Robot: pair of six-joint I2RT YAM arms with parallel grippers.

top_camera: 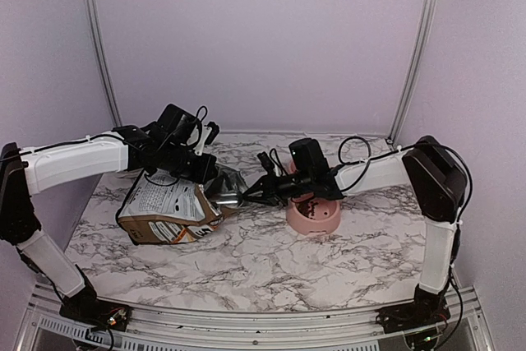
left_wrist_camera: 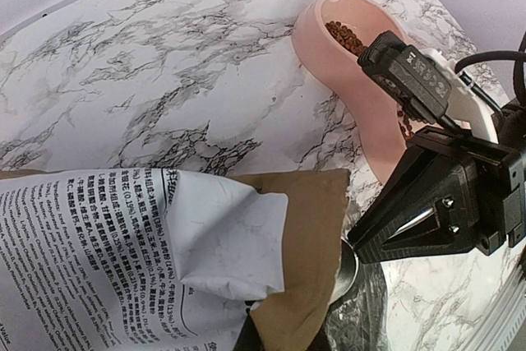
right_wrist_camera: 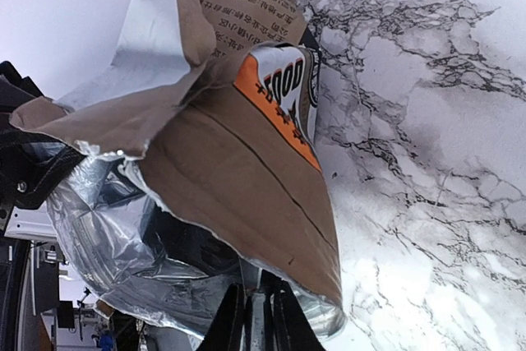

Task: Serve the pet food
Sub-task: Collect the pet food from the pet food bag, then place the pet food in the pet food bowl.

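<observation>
The brown paper pet food bag lies on its side on the marble table, its foil-lined mouth facing right. My left gripper is shut on the bag's upper edge and holds the mouth up; only a dark finger shows at the bottom of the left wrist view. My right gripper is shut on a metal spoon whose bowl reaches into the bag's mouth. The spoon handle runs between the right fingers. Just right of the bag stands a pink bowl with brown pet food kibble in it.
The pink bowl sits under the right forearm. Lilac walls with metal rails close the back and sides. Bare marble tabletop lies in front of the bag and bowl.
</observation>
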